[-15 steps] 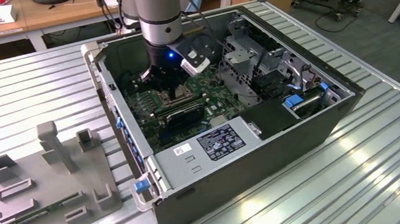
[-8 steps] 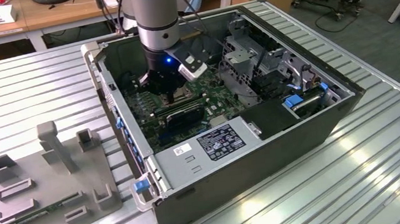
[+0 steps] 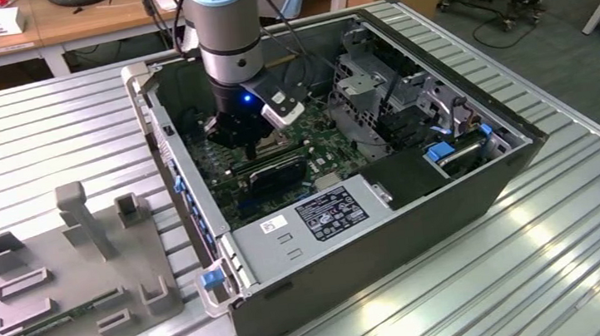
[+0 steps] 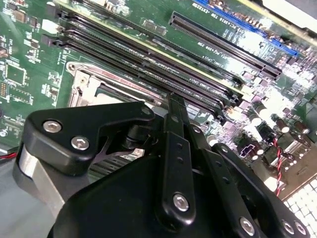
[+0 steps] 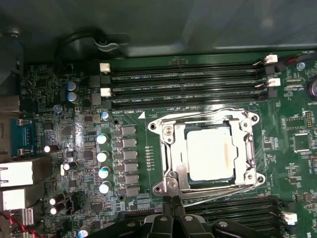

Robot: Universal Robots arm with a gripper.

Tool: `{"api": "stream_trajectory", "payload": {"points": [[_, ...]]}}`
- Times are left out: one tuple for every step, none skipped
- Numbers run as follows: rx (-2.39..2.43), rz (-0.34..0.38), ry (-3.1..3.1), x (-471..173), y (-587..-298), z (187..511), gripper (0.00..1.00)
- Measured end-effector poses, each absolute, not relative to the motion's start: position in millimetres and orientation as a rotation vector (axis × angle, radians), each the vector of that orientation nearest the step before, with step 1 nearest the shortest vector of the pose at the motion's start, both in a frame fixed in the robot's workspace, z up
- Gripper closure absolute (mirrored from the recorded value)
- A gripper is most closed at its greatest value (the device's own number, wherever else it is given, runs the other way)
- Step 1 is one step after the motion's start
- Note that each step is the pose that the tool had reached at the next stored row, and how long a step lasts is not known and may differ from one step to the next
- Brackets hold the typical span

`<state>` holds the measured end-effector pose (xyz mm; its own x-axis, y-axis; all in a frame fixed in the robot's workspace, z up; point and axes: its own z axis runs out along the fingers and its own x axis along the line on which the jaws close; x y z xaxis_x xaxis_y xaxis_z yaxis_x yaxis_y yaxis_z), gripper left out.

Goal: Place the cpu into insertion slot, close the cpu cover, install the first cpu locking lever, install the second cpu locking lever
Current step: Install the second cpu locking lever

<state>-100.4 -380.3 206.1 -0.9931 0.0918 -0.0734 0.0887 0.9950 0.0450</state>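
Looking at the exterior view: grey fixture plate [image 3: 78, 283] sits on the bench [image 3: 535, 277] left of the PC case [image 3: 394, 208], just apart from it. Case lies open side up. Arm [image 3: 227, 25] comes down into the case, end effector [image 3: 244, 144] low over the motherboard [image 3: 277, 166], right above the socket area. PSU [image 3: 311, 221] is at the case's near end, drive cage [image 3: 382, 97] right of the end effector.

First wrist view: cpu [image 5: 210, 153] sits flat in the slot [image 5: 173, 163]. Cover [image 5: 242, 130] is down around it, cpu top showing through the cut-out. Lever wires [image 5: 254, 153] run along the cover's edges; can't tell if they're latched. Memory slots [image 5: 188, 84] run beside the cover on one side, another row on the opposite side near the end effector [image 5: 174, 213].

Fingers [image 5: 168, 206] meet at the tips just off the cover's edge: closed, gripping nothing visible. Second wrist view shows the same: fingers [image 4: 176, 111] pinched together next to the socket rim [image 4: 86, 84].
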Motion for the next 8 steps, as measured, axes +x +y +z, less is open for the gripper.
{"api": "stream_trajectory", "payload": {"points": [[0.139,0.064,3.062,-100.4,-380.4,206.1,0.89],[0.139,0.064,3.062,-100.4,-380.3,206.0,0.89],[0.139,0.064,3.062,-100.4,-380.3,206.0,0.89],[0.139,0.064,3.062,-100.6,-380.3,206.0,0.89],[0.139,0.064,3.062,-101.0,-380.2,205.9,0.89],[0.139,0.064,3.061,-101.2,-380.2,205.8,0.89],[0.139,0.064,3.061,-101.3,-380.3,205.7,0.89],[0.139,0.065,3.06,-101.6,-380.3,205.5,0.89]]}}
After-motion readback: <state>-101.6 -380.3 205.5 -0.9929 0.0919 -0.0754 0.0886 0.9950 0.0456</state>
